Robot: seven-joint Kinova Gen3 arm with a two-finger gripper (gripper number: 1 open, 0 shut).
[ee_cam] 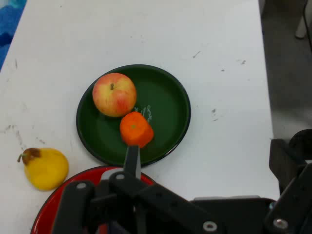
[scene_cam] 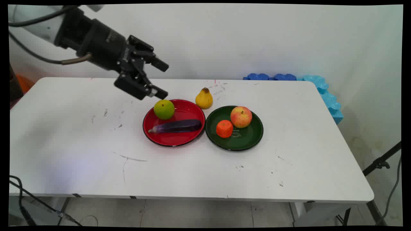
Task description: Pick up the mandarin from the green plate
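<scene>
My gripper (scene_cam: 163, 79) hovers open above a red plate's (scene_cam: 175, 140) far-left rim.
I see its fingers spread — nothing held — high over a green apple (scene_cam: 164, 109) beside an eggplant (scene_cam: 176, 126); a pear (scene_cam: 204, 98) stands behind, a green plate (scene_cam: 247, 142) alongside.

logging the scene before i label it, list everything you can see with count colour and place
red plate: 1, red, table centre, touching or nearly touching the green plate
green apple: 1, green-yellow, on the red plate's far left
eggplant: 1, purple, lying across the red plate
green plate: 1, dark green, right of the red plate
red apple: 1, red-yellow, on the green plate
orange: 1, orange, on the green plate, near-left of the red apple
pear: 1, yellow, on the table behind the plates
foam mats: blue, behind the table's far right corner
table: 1, white
gripper: 1, black, open, above and left of the green apple
</scene>
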